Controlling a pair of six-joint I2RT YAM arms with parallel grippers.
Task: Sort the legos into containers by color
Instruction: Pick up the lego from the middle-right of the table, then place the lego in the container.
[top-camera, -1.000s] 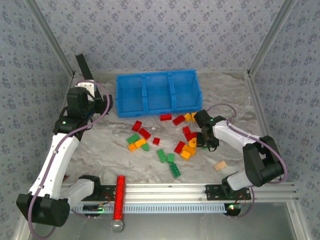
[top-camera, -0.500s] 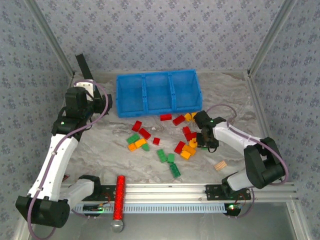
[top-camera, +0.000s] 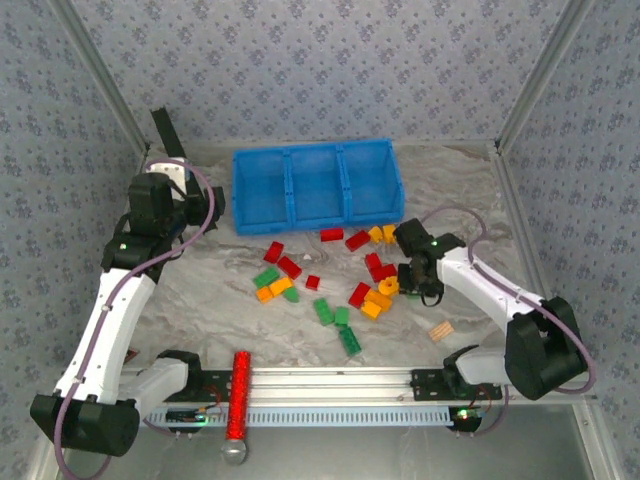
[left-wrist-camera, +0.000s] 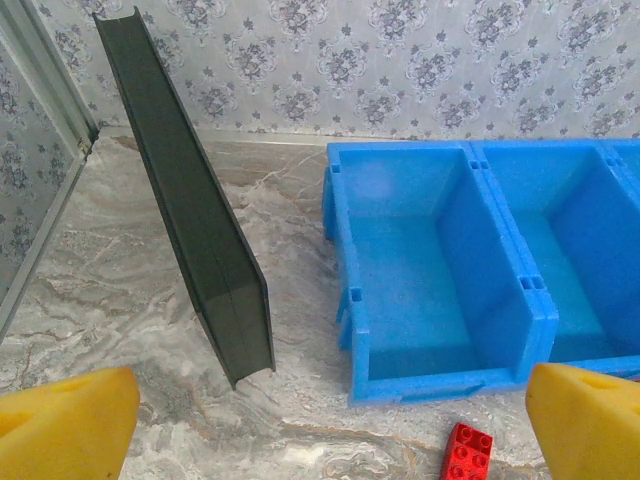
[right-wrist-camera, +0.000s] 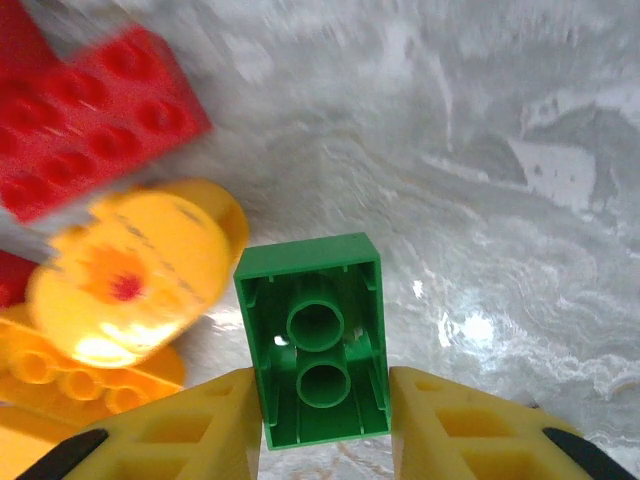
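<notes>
Covering the work surface is a grey-white marbled tabletop (top-camera: 200, 290), closed in by blue-grey floral wallpaper (top-camera: 300, 70) and aluminium corner posts (top-camera: 535, 75), with an aluminium rail (top-camera: 330, 380) along the near edge. The blue three-compartment bin (top-camera: 290, 195) stands toward the back. The legos (top-camera: 320, 285) lie scattered on the marble in front of it, between the arms. The right gripper (right-wrist-camera: 322, 400) pinches a green brick (right-wrist-camera: 315, 340), hollow underside to the camera, just beside a round orange piece (right-wrist-camera: 140, 270) and a red brick (right-wrist-camera: 90, 120). The left gripper (left-wrist-camera: 325, 420) hangs near the bin's left end, its yellow fingers (left-wrist-camera: 65, 425) spread wide. A dark flat panel (left-wrist-camera: 190, 200) leans nearby.
</notes>
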